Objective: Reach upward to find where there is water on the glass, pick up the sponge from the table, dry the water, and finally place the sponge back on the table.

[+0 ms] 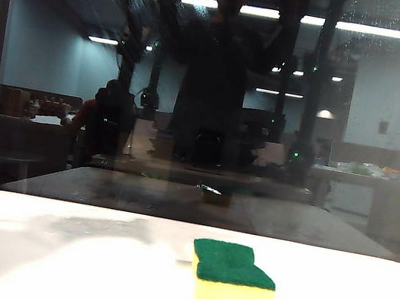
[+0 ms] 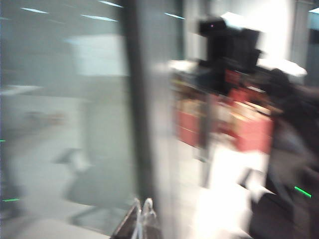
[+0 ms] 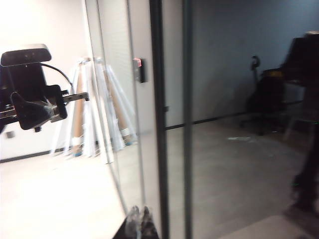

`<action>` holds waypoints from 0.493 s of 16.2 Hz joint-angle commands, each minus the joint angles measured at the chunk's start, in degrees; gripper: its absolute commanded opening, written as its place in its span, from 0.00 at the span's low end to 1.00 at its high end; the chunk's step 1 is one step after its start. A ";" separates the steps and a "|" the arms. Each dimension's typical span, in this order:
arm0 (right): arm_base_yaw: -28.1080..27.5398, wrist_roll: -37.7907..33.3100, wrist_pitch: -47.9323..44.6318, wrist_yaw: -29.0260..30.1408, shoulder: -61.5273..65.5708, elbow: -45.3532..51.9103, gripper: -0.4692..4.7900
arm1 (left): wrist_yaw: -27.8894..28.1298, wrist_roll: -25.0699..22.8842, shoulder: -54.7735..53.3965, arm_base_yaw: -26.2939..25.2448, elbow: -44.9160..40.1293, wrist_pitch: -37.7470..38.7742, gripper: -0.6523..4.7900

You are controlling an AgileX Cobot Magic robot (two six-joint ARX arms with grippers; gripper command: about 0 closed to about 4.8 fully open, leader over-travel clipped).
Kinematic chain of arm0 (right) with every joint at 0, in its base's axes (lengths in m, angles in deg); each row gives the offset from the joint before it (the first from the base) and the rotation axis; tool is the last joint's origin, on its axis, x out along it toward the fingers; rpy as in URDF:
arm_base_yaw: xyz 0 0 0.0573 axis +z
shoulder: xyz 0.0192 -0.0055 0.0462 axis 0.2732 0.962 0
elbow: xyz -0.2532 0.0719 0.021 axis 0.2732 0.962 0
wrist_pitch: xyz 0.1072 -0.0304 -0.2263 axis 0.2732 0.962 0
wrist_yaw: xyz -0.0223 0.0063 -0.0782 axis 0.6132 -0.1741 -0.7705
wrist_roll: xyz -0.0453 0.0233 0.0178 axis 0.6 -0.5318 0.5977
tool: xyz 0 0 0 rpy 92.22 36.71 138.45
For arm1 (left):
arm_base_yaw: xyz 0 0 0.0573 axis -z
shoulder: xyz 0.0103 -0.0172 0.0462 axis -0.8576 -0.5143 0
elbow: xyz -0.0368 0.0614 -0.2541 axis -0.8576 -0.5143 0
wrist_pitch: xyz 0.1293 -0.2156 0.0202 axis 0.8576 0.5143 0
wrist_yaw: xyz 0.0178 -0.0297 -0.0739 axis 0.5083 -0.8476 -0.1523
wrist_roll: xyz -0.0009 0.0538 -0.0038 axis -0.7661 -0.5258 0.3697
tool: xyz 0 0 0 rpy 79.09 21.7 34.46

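While the sponge (image 1: 232, 278) lies flat on the white worktop (image 1: 48, 262), green scouring side up and yellow foam facing the camera, neither hand is near it. The sponge sits just in front of the glass (image 1: 205, 119), which rises behind the worktop's far edge with a dark vertical frame bar near its left side. Faint whitish streaks and fine speckles of water (image 1: 382, 81) show on the upper right of the pane, well above the sponge. The left hand (image 2: 141, 219) shows only its fingertips, drawn together with nothing between them, close to the pane's frame bar in a blurred picture. The right hand (image 3: 139, 222) is likewise closed and empty, its tips beside a dark frame bar of the pane. No brand, label or writing can be read anywhere.
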 commanded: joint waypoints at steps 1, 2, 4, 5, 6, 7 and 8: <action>-0.02 -0.22 -0.79 -5.95 -0.42 -0.33 0.09 | 9.40 0.31 0.13 -0.02 0.26 -0.72 0.11; -0.02 -0.20 -0.76 -8.13 -0.42 -0.33 0.09 | 12.48 0.24 0.13 -0.02 0.26 -0.72 0.11; -0.02 -0.17 -0.76 -15.74 -0.39 -0.33 0.09 | 22.32 -0.22 0.13 -0.02 0.26 -0.72 0.11; -0.02 -0.17 -0.79 -19.37 -0.39 -0.33 0.09 | 25.57 -0.44 0.13 -0.02 0.26 -0.72 0.11; -0.02 -0.17 -0.79 -24.30 -0.39 -0.33 0.09 | 31.04 -2.21 0.13 -0.02 0.26 -0.68 0.11; -0.02 -0.15 -0.76 -31.52 -0.39 -0.33 0.09 | 36.94 -4.57 0.13 -0.02 0.26 -0.33 0.11; -0.02 0.11 -0.74 -40.79 -0.42 -0.33 0.09 | 46.12 -8.44 0.15 -0.02 0.26 0.46 0.11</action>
